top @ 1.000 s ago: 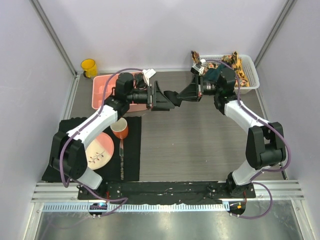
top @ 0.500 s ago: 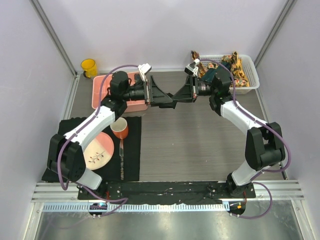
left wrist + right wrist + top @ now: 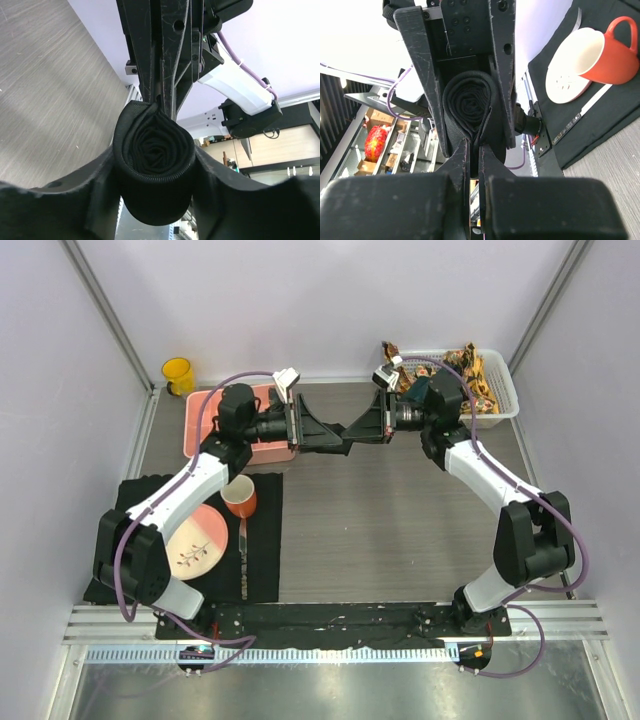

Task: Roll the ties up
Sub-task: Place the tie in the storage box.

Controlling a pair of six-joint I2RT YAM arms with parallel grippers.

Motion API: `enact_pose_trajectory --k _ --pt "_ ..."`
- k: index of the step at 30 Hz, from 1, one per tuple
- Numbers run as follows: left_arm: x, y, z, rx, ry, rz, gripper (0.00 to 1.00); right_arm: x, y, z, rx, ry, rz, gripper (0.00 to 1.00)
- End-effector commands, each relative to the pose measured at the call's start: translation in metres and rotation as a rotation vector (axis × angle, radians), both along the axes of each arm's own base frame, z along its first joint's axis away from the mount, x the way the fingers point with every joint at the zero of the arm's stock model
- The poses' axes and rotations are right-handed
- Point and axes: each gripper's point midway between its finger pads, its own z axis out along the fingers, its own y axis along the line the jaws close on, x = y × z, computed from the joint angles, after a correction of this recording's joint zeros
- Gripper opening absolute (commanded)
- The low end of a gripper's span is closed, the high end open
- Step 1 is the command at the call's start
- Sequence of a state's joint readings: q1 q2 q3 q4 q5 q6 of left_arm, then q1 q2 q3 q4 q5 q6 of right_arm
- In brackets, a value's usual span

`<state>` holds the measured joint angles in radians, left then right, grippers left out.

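Over table (image 3: 400, 520), left hand (image 3: 337, 439) closing, right hand (image 3: 353, 429), barely shifted, tight on black tie (image 3: 155, 150).

Overhead view onto table (image 3: 400, 530); opposed wrist close-ups (both on one rolled tie (image 3: 155, 165))

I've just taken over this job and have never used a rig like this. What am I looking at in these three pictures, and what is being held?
The wide picture looks down from above on two robot arms fixed at the near table edge. The other two pictures come from a camera on each wrist, looking along that arm's own fingers. The left claw is closing on a rolled black tie from its sides. The right claw pinches the roll's outer edge. The roll is held up off the table. Below lie a black mat with a plate and an orange mug, a pink bin, a yellow cup, and a white basket holding patterned ties.
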<state>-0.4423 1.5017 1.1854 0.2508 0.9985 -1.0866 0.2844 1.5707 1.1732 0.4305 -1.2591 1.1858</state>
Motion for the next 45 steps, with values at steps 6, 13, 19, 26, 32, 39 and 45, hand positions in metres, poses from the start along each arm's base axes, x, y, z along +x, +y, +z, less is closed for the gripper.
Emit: enact_pose_trajectory --k 6,13,19,26,32,39,45 --pt "-0.004 0.010 0.022 -0.040 -0.073 0.005 0.17 -0.007 0.000 0.018 0.000 -0.100 -0.004 0.04" --pt "0.019 0.036 0.005 0.084 -0.058 0.106 0.00 0.002 -0.002 0.015 -0.040 -0.134 -0.025 0.48" --pt "0.047 0.093 -0.030 0.361 -0.111 0.200 0.00 0.032 -0.025 0.009 -0.075 -0.160 -0.105 0.95" --pt "0.057 0.180 -0.059 0.820 -0.461 0.003 0.00 0.056 -0.069 -0.027 -0.557 -0.477 -0.276 0.98" --pt "0.088 0.234 -0.083 1.094 -0.686 -0.202 0.00 0.066 -0.098 -0.037 -0.656 -0.456 -0.386 1.00" --pt "0.131 0.259 -0.113 1.213 -0.788 -0.365 0.00 0.066 -0.117 -0.049 -0.557 -0.315 -0.376 1.00" --pt "0.150 0.295 -0.145 1.298 -0.810 -0.491 0.00 0.066 -0.124 -0.050 -0.555 -0.303 -0.396 1.00"
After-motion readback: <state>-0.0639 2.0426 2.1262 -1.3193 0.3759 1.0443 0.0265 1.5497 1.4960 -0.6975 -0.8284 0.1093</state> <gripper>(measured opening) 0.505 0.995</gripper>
